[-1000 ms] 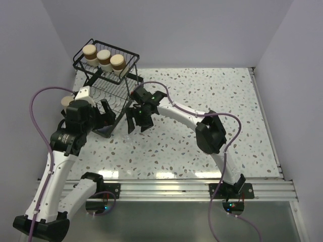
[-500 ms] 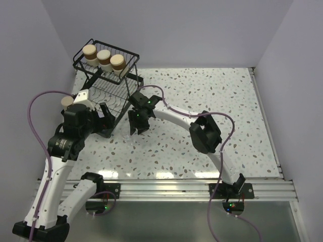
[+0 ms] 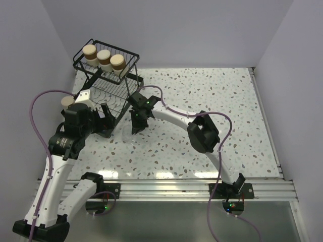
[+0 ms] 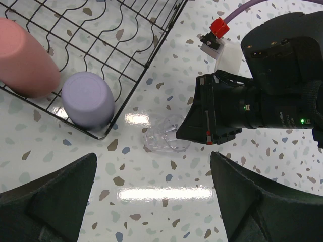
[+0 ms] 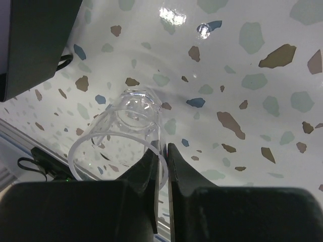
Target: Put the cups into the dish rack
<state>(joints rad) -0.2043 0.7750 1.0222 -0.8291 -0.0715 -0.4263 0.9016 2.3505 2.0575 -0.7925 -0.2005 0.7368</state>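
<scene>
A clear glass cup (image 5: 115, 147) stands upright on the speckled table, just off the corner of the dish rack (image 3: 107, 75). My right gripper (image 5: 164, 149) is shut on its rim wall, one finger inside and one outside. In the left wrist view that glass cup (image 4: 164, 136) stands under the right gripper's black body. A lavender cup (image 4: 88, 99) and a red-pink cup (image 4: 24, 58) lie on the rack's lower wire tray (image 4: 151, 35). Three cups (image 3: 104, 55) stand in the upper basket. My left gripper (image 4: 154, 197) hangs open above the table with nothing between its fingers.
A tan cup (image 3: 67, 101) shows at the table's left edge behind the left arm. A purple cable (image 3: 43, 96) loops over the left arm. The right arm (image 3: 171, 113) stretches across the table's middle toward the rack. Walls close the left, back and right sides.
My right gripper has moved left and down to the glass cup and shut on its rim. The left arm has shifted slightly, its gripper still open.
</scene>
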